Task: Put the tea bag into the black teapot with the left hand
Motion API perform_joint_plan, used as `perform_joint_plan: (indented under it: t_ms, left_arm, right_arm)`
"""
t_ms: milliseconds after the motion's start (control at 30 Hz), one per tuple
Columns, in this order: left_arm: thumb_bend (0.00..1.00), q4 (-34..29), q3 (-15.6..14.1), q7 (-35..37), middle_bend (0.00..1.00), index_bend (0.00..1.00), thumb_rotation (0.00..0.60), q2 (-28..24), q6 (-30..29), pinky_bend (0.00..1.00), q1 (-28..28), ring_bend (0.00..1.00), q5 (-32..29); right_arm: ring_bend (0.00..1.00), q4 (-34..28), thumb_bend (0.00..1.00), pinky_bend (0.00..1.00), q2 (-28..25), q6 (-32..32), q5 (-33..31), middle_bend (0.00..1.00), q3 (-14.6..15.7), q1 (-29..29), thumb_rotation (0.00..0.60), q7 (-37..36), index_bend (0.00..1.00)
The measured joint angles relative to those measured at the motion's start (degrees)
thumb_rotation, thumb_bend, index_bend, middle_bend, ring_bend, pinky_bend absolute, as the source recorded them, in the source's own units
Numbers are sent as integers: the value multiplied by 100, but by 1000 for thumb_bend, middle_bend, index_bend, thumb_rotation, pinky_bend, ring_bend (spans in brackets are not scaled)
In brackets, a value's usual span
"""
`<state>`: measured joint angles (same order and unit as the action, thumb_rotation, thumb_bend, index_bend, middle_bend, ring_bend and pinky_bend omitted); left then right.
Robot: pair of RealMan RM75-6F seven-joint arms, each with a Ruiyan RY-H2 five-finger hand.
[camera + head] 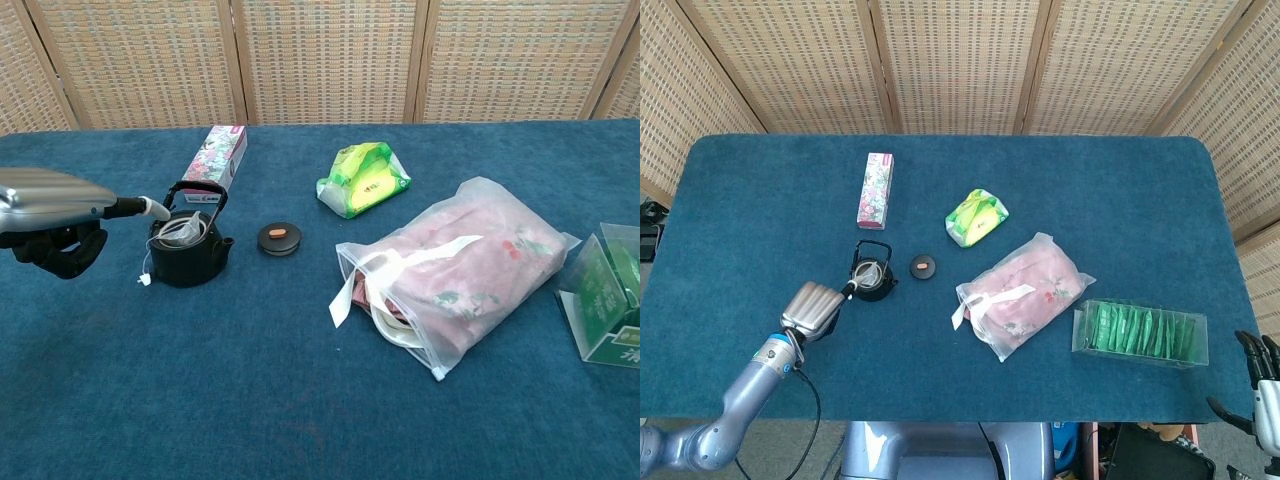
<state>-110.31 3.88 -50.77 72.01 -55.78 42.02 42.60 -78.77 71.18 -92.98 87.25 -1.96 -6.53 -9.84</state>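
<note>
The white tea bag (181, 232) sits inside the open black cast-iron teapot (188, 251), its tag (145, 279) on the blue table (300, 400). The left robot hand (55, 215) holds nothing, 1 finger (150, 208) extended to the pot, others curled. The right robot hand (1262, 385), fingers apart, hangs off the table edge.

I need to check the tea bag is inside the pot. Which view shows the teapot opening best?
The chest view: the black teapot is large there, with the tea bag in its open mouth and a tag hanging outside. The head view shows the pot small, contents unclear.
</note>
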Motion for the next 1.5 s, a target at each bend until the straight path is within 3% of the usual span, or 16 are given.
perform_joint_plan:
  t_ms: [1167, 1500]
  left_arm:
    - [992, 1011, -383, 262, 875, 8, 600, 669, 186, 721, 918, 839, -1265]
    - [993, 1049, -439, 467, 875, 9, 600, 736, 129, 721, 995, 839, -1190]
  right_arm:
    - [80, -16, 8, 157, -2, 30, -50, 194, -2, -26, 600, 28, 118]
    - [80, -27, 8, 157, -7, 17, -54, 194, -6, -36, 600, 33, 118]
